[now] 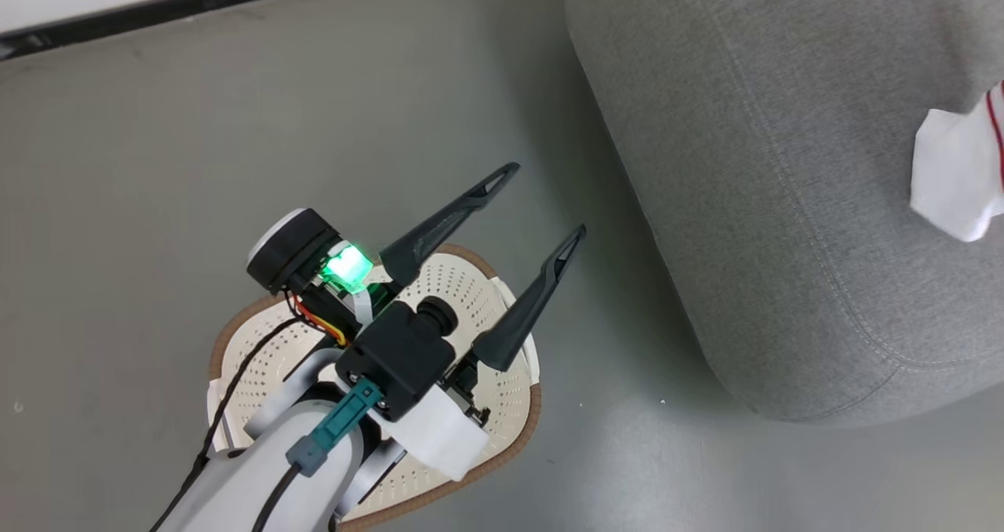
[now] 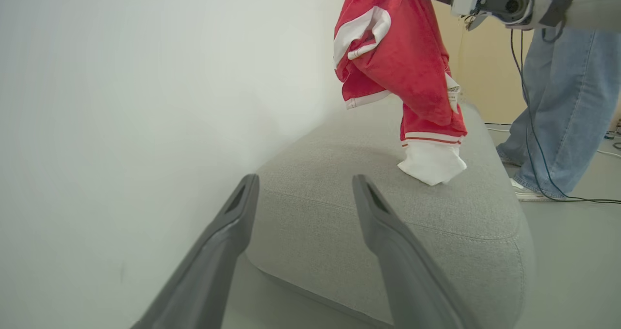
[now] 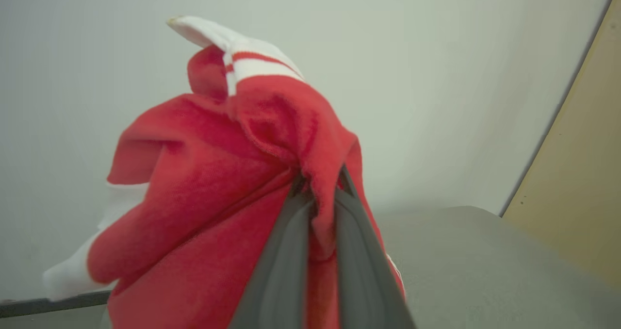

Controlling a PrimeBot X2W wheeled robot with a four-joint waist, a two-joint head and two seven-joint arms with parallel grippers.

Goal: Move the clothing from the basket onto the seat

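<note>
Grey floor (image 1: 235,124) meets a white wall. At the lower left of the floor the basket (image 1: 518,391) sits beneath the left gripper (image 1: 547,198), whose fingers are spread and empty. To the right stands the seat (image 1: 784,163). Over its top, the right gripper (image 3: 320,178) is clamped on the red-and-white clothing (image 2: 407,62), which hangs with its white cuff touching the cushion. It is probably best to lower the arm towards the middle of the top, away from the rounded edges, before letting go, so the bulk cannot slide off.

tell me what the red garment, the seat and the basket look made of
red garment: probably soft fleece-like knit, matte and fuzzy; it bunches in limp folds.
seat: coarse woven grey upholstery, matte, weave and stitched seam visible.
basket: likely rigid plastic, smooth cream wall with punched holes; brown rim looks woven, possibly moulded.
</note>
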